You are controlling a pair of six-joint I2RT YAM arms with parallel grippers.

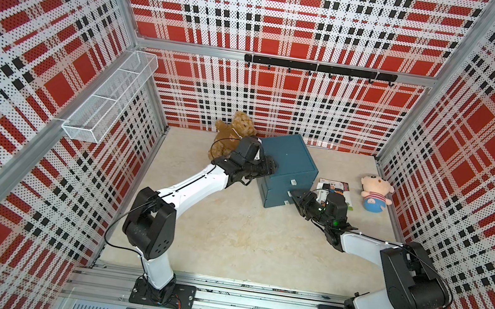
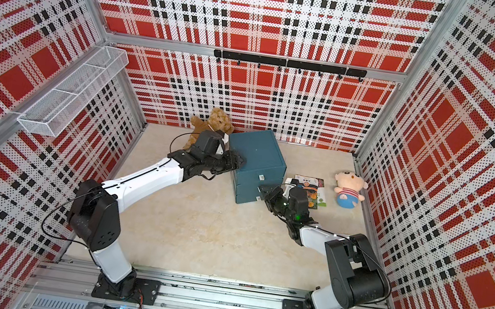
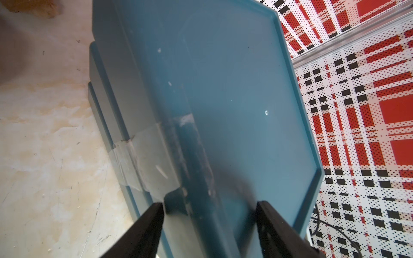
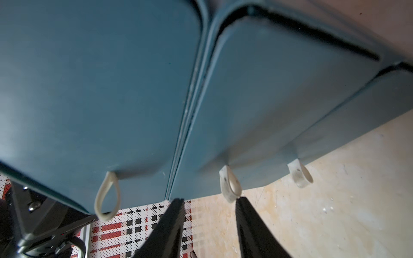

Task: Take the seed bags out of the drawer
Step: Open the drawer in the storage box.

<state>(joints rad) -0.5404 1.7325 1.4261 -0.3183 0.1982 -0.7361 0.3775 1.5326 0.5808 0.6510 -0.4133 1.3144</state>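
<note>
Landmark for everything here: a teal cabinet [image 1: 288, 158] toward the back of the table [image 1: 243, 238], with three drawer fronts [image 4: 290, 100] one above another, each with a small white loop. In the right wrist view, all three fronts pushed in or nearly so. Cannot tell more about the thin dark gap around the middle one.

Outside the cabinet, the seed bags [image 1: 334, 185]: flat on the table just to the cabinet's right, between it and a striped doll [image 1: 375, 194]. Overlapping, and partly hidden behind the right arm's wrist, so cannot count them.

At the cabinet's upper edge, on its left side, the left gripper [image 1: 271, 165]. In the left wrist view, fingers [image 3: 154, 223] apart and astride that edge, one over the top panel, one by the side wall near a strip of clear tape [image 3: 143, 160]. Cannot tell whether pinching the edge or only leaning on it.

Low in front of the cabinet, the right gripper [image 1: 294, 196], pointed at the drawer fronts. Fingers clearly apart; holds nothing. One fingertip touching or almost touching the middle loop [image 4: 230, 185], with the loop not between the fingers.

Left of the cabinet, beside its left back corner, a brown teddy bear [image 1: 236, 130].
</note>
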